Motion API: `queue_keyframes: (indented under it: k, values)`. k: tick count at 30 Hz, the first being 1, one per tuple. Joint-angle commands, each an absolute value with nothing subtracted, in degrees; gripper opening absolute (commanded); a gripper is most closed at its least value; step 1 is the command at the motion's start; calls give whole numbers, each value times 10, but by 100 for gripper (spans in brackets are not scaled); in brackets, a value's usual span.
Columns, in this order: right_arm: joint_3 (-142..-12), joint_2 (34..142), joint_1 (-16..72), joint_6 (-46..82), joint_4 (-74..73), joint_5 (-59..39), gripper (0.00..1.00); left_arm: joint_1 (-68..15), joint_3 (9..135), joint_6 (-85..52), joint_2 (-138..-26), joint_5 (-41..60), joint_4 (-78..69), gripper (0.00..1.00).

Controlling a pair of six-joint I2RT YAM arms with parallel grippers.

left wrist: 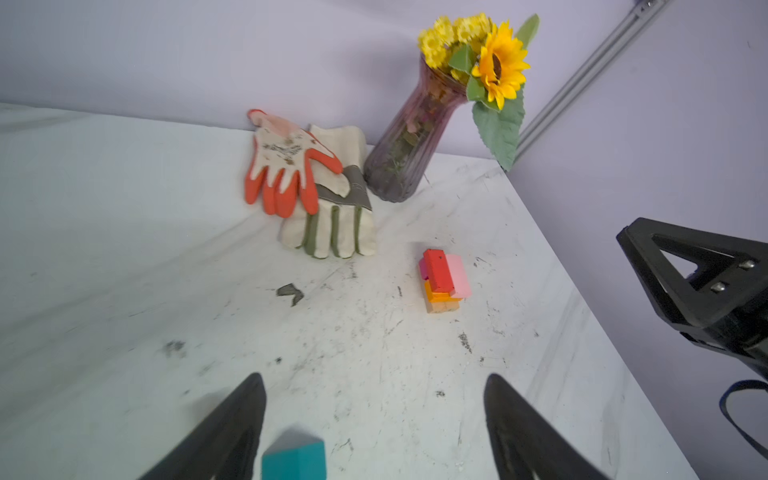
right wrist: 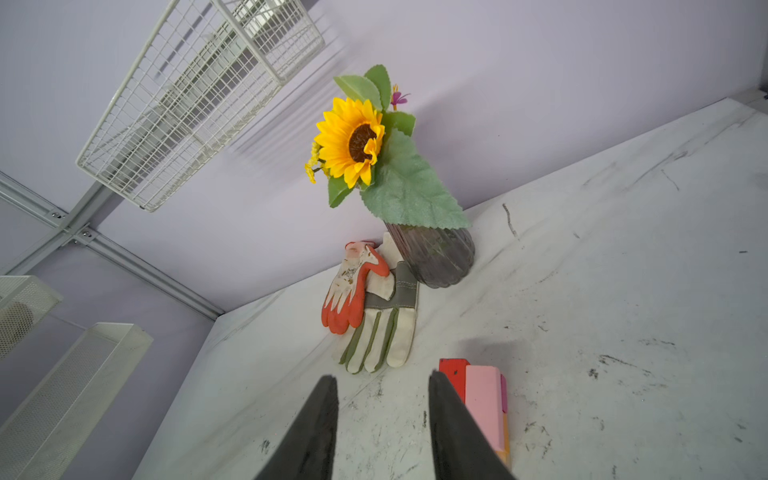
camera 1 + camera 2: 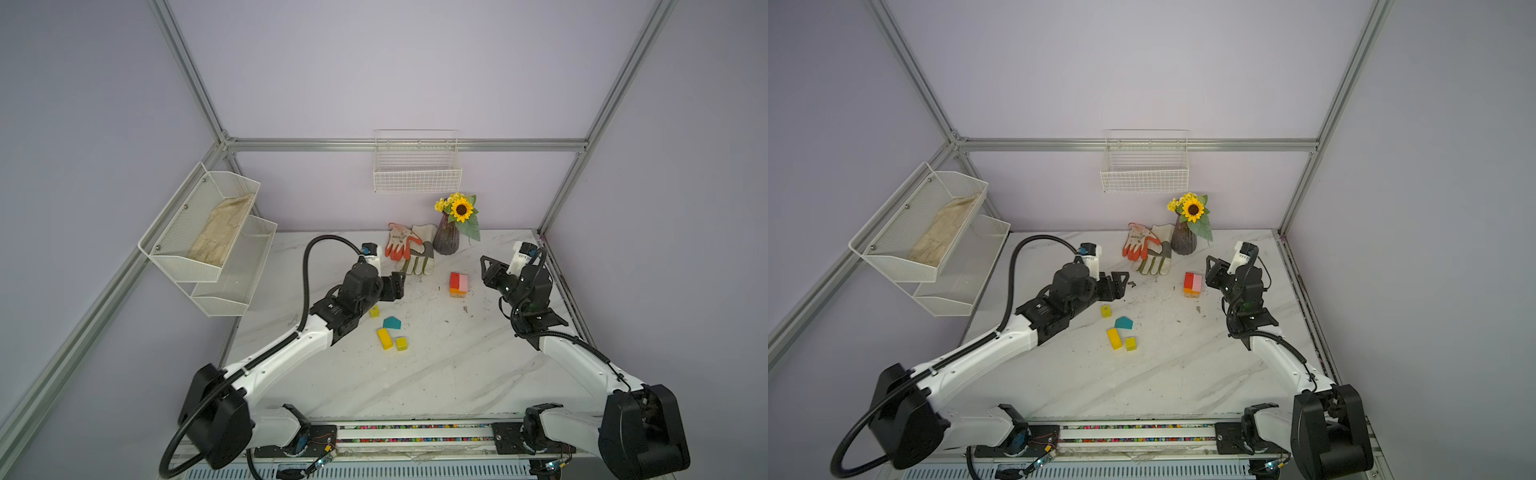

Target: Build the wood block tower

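Note:
The tower (image 3: 458, 284) (image 3: 1192, 284) is a short stack on the marble table, right of centre: tan at the bottom, then orange, with a red and a pink block side by side on top (image 1: 444, 282). Loose wood blocks lie mid-table: a yellow cube (image 3: 374, 311), a teal pentagon (image 3: 392, 322), a yellow bar (image 3: 385, 338) and another yellow cube (image 3: 401, 343). My left gripper (image 3: 395, 286) (image 1: 374, 378) is open and empty above the teal pentagon (image 1: 295, 459). My right gripper (image 3: 487, 268) (image 2: 382, 376) is open and empty, just right of the tower (image 2: 482, 399).
Two work gloves (image 3: 409, 249) and a dark purple vase with a sunflower (image 3: 446, 239) stand at the back, close behind the tower. A wire basket (image 3: 417, 170) hangs on the back wall and mesh shelves (image 3: 208, 232) on the left wall. A small dark scrap (image 1: 291, 293) lies on the table.

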State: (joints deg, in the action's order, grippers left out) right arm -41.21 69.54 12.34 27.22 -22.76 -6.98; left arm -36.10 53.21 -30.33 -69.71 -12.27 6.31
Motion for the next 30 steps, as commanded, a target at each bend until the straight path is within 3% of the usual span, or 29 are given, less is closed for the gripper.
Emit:
queue_keyframes:
  k: [1,7,13,23,30]
  values:
    - [-470,743,141,251,-138,-42,36,-328,420,-275,-624,-265,68,86]
    - [-632,913,150,208,-17,-8,25,-221,285,-275,-520,-302,85,90]
    - [-783,1064,153,178,84,20,20,-188,241,-265,-491,-286,57,93]
    - [-882,1183,164,162,128,36,17,-187,215,-277,-508,-262,11,94]
    - [-893,1208,168,157,134,51,16,-187,214,-275,-508,-257,8,94]
